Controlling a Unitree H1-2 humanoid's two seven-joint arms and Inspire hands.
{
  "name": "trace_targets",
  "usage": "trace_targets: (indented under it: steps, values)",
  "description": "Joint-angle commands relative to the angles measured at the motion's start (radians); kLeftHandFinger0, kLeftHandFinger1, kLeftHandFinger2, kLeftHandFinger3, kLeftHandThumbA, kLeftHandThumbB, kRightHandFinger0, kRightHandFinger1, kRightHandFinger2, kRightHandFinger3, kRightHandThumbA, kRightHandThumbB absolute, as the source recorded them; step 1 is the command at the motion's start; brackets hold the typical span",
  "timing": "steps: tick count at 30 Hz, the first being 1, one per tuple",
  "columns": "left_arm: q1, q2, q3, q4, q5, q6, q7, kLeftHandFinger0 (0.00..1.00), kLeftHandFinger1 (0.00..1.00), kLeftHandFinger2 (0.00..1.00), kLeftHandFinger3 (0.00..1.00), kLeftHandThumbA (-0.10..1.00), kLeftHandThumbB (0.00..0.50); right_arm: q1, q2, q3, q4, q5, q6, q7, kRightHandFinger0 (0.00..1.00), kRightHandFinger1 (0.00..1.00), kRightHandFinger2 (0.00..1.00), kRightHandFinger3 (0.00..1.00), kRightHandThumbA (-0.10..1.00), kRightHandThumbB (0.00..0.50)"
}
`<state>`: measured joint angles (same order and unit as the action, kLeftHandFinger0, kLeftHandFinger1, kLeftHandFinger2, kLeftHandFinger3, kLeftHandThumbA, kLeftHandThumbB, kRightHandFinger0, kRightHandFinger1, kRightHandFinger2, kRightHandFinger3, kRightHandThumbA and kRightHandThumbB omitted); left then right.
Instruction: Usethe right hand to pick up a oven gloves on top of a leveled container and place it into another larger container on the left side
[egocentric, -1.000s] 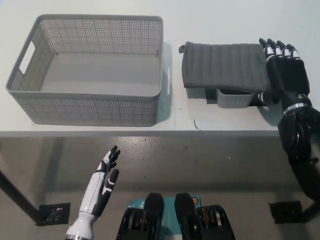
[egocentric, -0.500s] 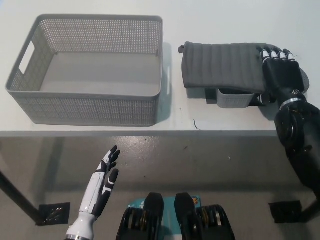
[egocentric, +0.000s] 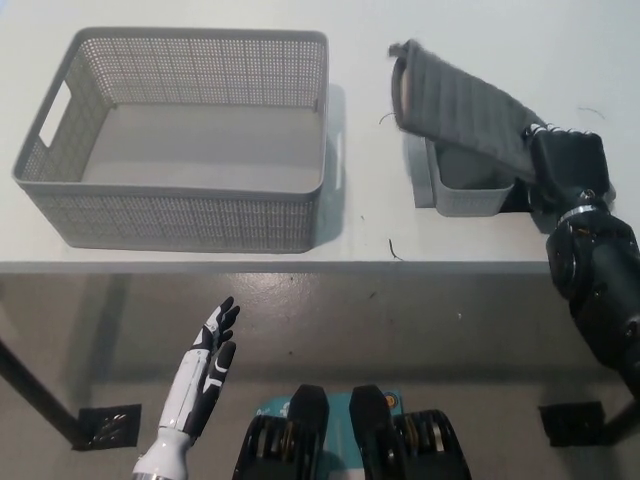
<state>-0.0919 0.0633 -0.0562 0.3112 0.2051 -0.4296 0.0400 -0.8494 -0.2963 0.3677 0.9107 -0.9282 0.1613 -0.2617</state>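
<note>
A white bench (egocentric: 480, 245) with a smooth, pale top carries two grey plastic containers, seen from steeply above. Well to the left of the black right robot hand (egocentric: 568, 170) stands the larger basket (egocentric: 175, 215), a rectangular tub with perforated, woven-look walls, a plain flat floor, rounded corners and a cut-out handle slot in its short end. Just beside that robot hand, touching its inner side, sits the small container (egocentric: 468, 190), also grey and perforated, its open top partly covered. Over it lies the oven glove (egocentric: 455, 100), a dark grey, quilted fabric piece with parallel stitched ribs running across its width. Its long axis runs diagonally, from the right robot hand up and away to the left, with the free end raised and pointing toward the far left, where a paler inner face shows at the curled edge. The near end is clamped in the right robot hand, whose fingers are closed over the fabric at the small container's right rim. The white left robot hand (egocentric: 205, 365) hangs below the bench edge, far down and left of the working one, fingers spread apart and holding nothing.
</note>
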Motion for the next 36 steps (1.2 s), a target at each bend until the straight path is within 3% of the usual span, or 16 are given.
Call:
trace_targets:
  steps: [1, 3, 5, 8, 10, 14, 16, 20, 22, 24, 26, 28, 30, 31, 32, 36]
  values:
    - [-0.028, 0.001, -0.003, -0.027, -0.01, -0.033, 0.004, 1.0, 1.0, 1.0, 1.0, 1.0, 0.123, -0.115, 0.014, -0.044, 0.1, 0.078, -0.273, -0.425, 0.0, 0.09, 0.38, 0.36, -0.1, 0.128]
    - [-0.026, -0.001, -0.003, -0.029, -0.01, -0.036, 0.005, 1.0, 1.0, 1.0, 1.0, 1.0, 0.117, -0.113, 0.015, -0.049, 0.101, 0.084, -0.29, -0.437, 0.0, 0.07, 0.38, 0.2, -0.1, 0.149]
    - [-0.023, -0.001, -0.003, -0.029, -0.007, -0.039, 0.007, 1.0, 1.0, 1.0, 1.0, 1.0, 0.116, -0.116, 0.016, -0.044, 0.114, 0.079, -0.296, -0.458, 0.0, 0.08, 0.4, 0.19, -0.1, 0.146]
    - [-0.029, 0.0, -0.005, -0.025, -0.011, -0.04, 0.007, 1.0, 1.0, 1.0, 1.0, 1.0, 0.109, -0.121, 0.012, -0.04, 0.116, 0.074, -0.304, -0.484, 0.0, 0.15, 0.51, 0.07, -0.1, 0.146]
    - [-0.033, 0.0, -0.003, -0.023, -0.009, -0.039, 0.006, 1.0, 1.0, 1.0, 1.0, 1.0, 0.116, -0.122, 0.0, -0.04, 0.096, 0.077, -0.326, -0.489, 0.0, 0.21, 0.6, 0.09, -0.1, 0.153]
    - [-0.041, 0.004, -0.001, -0.02, -0.008, -0.04, 0.006, 1.0, 1.0, 1.0, 1.0, 1.0, 0.118, -0.13, -0.016, -0.051, 0.02, 0.071, -0.298, -0.498, 0.0, 0.29, 0.74, 0.63, -0.1, 0.192]
    - [-0.041, 0.003, -0.001, -0.021, -0.007, -0.038, 0.007, 1.0, 1.0, 1.0, 1.0, 1.0, 0.114, -0.13, -0.032, -0.065, -0.052, 0.072, -0.305, -0.504, 0.0, 0.33, 0.79, 0.74, -0.1, 0.189]
    - [-0.039, 0.002, -0.001, -0.023, -0.012, -0.04, 0.011, 1.0, 1.0, 1.0, 1.0, 1.0, 0.106, -0.144, -0.064, -0.076, -0.176, 0.055, -0.285, -0.488, 0.0, 0.43, 0.78, 0.95, -0.1, 0.175]
    - [-0.04, 0.003, -0.003, -0.022, -0.01, -0.04, 0.013, 1.0, 1.0, 1.0, 1.0, 1.0, 0.104, -0.141, -0.068, -0.101, -0.248, 0.081, -0.272, -0.433, 0.0, 0.46, 0.78, 0.97, -0.1, 0.169]
    - [-0.039, -0.001, 0.0, -0.022, -0.014, -0.04, 0.012, 1.0, 1.0, 1.0, 1.0, 1.0, 0.109, -0.15, -0.076, -0.113, -0.338, 0.057, -0.245, -0.424, 0.0, 0.44, 0.75, 0.92, -0.1, 0.224]
    - [-0.04, 0.0, 0.0, -0.018, -0.016, -0.04, 0.007, 1.0, 1.0, 1.0, 1.0, 1.0, 0.112, -0.168, -0.076, -0.112, -0.375, 0.038, -0.243, -0.429, 0.0, 0.34, 0.7, 0.86, -0.1, 0.226]
    - [-0.041, 0.002, 0.002, -0.02, -0.016, -0.038, 0.006, 1.0, 1.0, 1.0, 1.0, 1.0, 0.11, -0.174, -0.069, -0.116, -0.395, 0.047, -0.236, -0.4, 0.0, 0.34, 0.72, 0.85, -0.1, 0.212]
    - [-0.04, 0.002, 0.001, -0.024, -0.017, -0.033, 0.004, 1.0, 1.0, 1.0, 1.0, 1.0, 0.11, -0.19, -0.054, -0.111, -0.424, 0.053, -0.231, -0.361, 0.0, 0.29, 0.71, 0.8, -0.1, 0.252]
    - [-0.038, 0.002, 0.001, -0.024, -0.015, -0.033, 0.005, 1.0, 1.0, 1.0, 1.0, 1.0, 0.111, -0.19, -0.048, -0.11, -0.439, 0.06, -0.225, -0.337, 0.0, 0.23, 0.65, 0.67, -0.1, 0.294]
    - [-0.038, 0.002, 0.0, -0.023, -0.014, -0.035, 0.006, 1.0, 1.0, 1.0, 1.0, 1.0, 0.106, -0.193, -0.037, -0.105, -0.457, 0.063, -0.21, -0.306, 0.0, 0.2, 0.6, 0.49, -0.1, 0.292]
    - [-0.036, 0.002, -0.001, -0.022, -0.01, -0.038, 0.008, 1.0, 1.0, 1.0, 1.0, 1.0, 0.104, -0.231, 0.0, -0.068, -0.417, 0.042, -0.222, -0.303, 0.0, 0.22, 0.65, 0.39, -0.1, 0.276]
